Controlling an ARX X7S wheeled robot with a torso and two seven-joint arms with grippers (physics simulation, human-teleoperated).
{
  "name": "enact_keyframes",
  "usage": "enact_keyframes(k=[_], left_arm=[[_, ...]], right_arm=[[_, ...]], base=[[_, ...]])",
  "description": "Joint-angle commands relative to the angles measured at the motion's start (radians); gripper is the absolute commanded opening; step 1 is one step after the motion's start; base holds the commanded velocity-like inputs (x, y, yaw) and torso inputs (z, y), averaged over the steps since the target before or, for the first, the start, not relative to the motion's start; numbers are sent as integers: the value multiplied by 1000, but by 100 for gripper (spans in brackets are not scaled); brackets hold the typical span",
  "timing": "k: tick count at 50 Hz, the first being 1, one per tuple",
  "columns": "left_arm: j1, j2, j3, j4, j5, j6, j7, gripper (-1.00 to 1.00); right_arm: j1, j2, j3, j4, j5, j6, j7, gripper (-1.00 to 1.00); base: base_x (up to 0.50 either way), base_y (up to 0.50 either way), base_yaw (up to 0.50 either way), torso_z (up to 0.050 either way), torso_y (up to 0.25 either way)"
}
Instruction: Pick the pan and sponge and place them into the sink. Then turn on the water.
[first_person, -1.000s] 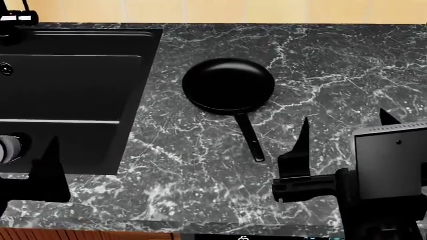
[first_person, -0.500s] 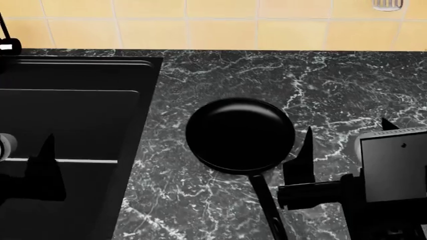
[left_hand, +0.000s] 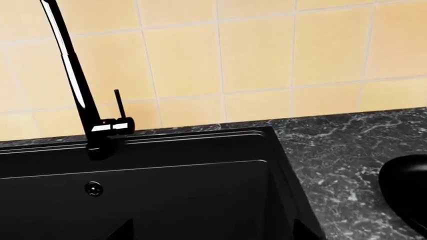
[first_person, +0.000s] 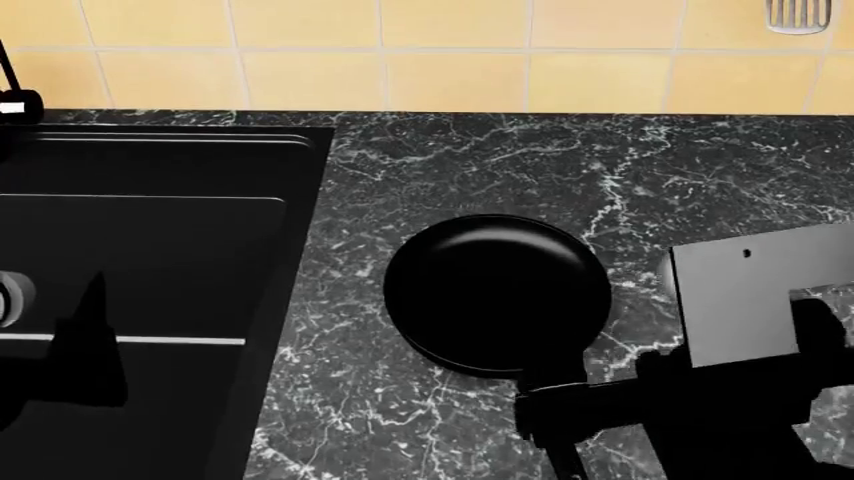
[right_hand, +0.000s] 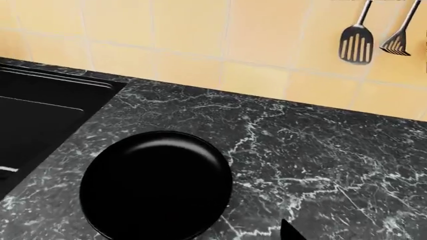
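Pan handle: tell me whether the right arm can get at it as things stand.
Probably yes. The right gripper hangs right at the handle end of the pan, which lies in the open on the marble counter with nothing beside it. The handle itself is mostly hidden under the arm.

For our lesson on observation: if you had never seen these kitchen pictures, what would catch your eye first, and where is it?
The round glossy black pan stands out, sitting on the grey marbled counter to the right of the big matte black sink. Next comes the tall black faucet at the sink's back edge, against the yellow tiled wall. The right arm's grey housing looms beside the pan, over its handle end.
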Motion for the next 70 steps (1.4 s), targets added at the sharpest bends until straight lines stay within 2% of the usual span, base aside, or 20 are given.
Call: enact_keyframes(k=[1,6,13,20,35,44,70], left_arm=[[7,-4,-3,-16,-11,37,41,100],[10,-5,0,-16,-11,41,37,100],[20,-16,-8,-18,-16,48,43,100],[19,-12,1,-21,-14,53,34,100],[25,-25,0,-31,-21,65,39,100],[48,-31,-1,-42,-18,92,41,100],[35,-28,35,-70,-10,108,20,100]], right_arm=[[147,81,-78,213,631,35,420,100],[173,86,-159,247,676,31,443,100],[173,93,-184,270,631,7,403,100],[176,98,-219,333,515,-17,284,100],[256,70,-392,488,305,-75,75,100],[242,60,-472,555,204,-146,-25,100],[179,70,-525,611,162,-205,-91,100]], base=[[0,0,0,0,0],[0,0,0,0,0],[0,0,0,0,0],[0,0,0,0,0],[0,0,0,0,0],[0,0,0,0,0],[0,0,0,0,0]])
